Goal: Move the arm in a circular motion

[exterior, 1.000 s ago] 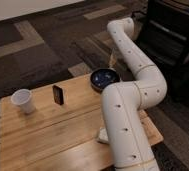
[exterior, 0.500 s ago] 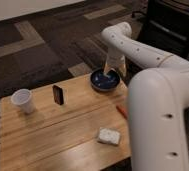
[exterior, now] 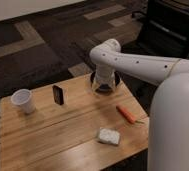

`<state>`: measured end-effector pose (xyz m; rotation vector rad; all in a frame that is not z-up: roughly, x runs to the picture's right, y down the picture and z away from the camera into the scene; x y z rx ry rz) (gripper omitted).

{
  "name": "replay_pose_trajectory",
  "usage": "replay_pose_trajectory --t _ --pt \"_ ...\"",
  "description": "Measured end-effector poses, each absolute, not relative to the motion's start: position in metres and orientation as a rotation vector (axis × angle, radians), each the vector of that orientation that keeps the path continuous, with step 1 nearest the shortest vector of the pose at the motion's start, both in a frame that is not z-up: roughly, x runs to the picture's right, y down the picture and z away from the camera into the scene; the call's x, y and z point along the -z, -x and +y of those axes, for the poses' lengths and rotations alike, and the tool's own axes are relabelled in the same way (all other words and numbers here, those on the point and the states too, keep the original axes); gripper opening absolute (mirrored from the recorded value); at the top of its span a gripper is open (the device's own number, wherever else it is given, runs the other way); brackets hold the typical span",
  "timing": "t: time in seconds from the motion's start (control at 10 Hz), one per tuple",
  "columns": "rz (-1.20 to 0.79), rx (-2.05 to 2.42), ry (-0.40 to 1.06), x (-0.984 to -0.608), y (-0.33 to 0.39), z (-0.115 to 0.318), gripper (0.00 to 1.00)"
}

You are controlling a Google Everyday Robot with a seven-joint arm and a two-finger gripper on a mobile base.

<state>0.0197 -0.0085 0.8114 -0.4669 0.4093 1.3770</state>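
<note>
The glossy white arm [exterior: 138,64] comes in from a very large segment at the lower right [exterior: 175,125]. It reaches left over the wooden table [exterior: 48,135] to a rounded bend [exterior: 105,52], with a thin yellowish ring [exterior: 175,68] near the big segment. From the bend it turns down to the gripper [exterior: 104,84]. The gripper hangs just over a dark bowl [exterior: 113,83] at the table's far edge and hides part of it.
On the table are a white cup [exterior: 23,100] at the left, a small black upright block [exterior: 58,94], an orange carrot [exterior: 126,113] and a white sponge [exterior: 108,136]. A dark office chair [exterior: 170,27] stands at the back right. Patterned carpet surrounds the table.
The arm has swung: its bend now sits further left and lower, its long segment lies nearly level, and the carrot now shows. The gripper has moved toward the camera.
</note>
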Motion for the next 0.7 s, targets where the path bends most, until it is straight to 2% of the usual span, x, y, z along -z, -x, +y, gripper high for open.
replay_pose_trajectory --t 0.2,0.4,0.7 --pt "0.306 -1.221 0.465 -0.849 0.016 -0.063 0.65" --pt "0.235 -1.115 0.486 -0.874 0.039 -0.100 0.65" --pt "0.177 -1.054 0.512 -0.886 0.056 -0.119 0.65"
